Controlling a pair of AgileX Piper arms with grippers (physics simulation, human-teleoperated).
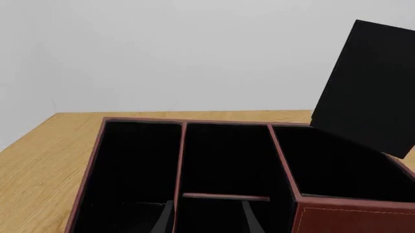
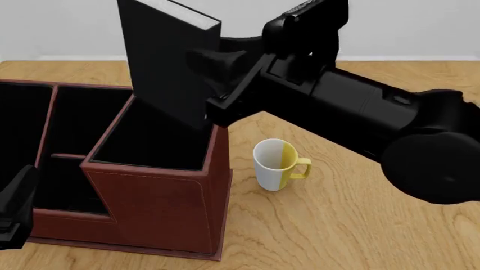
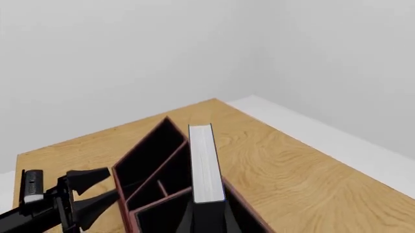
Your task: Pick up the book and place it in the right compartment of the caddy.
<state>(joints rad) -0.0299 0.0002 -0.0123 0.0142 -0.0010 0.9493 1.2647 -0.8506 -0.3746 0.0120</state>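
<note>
My right gripper (image 2: 212,61) is shut on the book (image 2: 166,59), a dark-covered book with white page edges. It holds the book upright and tilted, just above the right compartment (image 2: 154,140) of the reddish-brown caddy (image 2: 157,208). The book's lower edge is near the compartment's far rim. In the right wrist view the book (image 3: 205,165) stands edge-on between the fingers above the caddy (image 3: 150,145). In the left wrist view the book (image 1: 370,87) hangs over the right compartment (image 1: 337,165). My left gripper (image 2: 15,216) is open and empty at the caddy's near left side.
A white-and-yellow mug (image 2: 276,164) stands on the wooden table (image 2: 360,225) just right of the caddy. The caddy's narrower, lower sections (image 1: 139,170) lie left of the right compartment. My left gripper (image 3: 87,190) also shows in the right wrist view.
</note>
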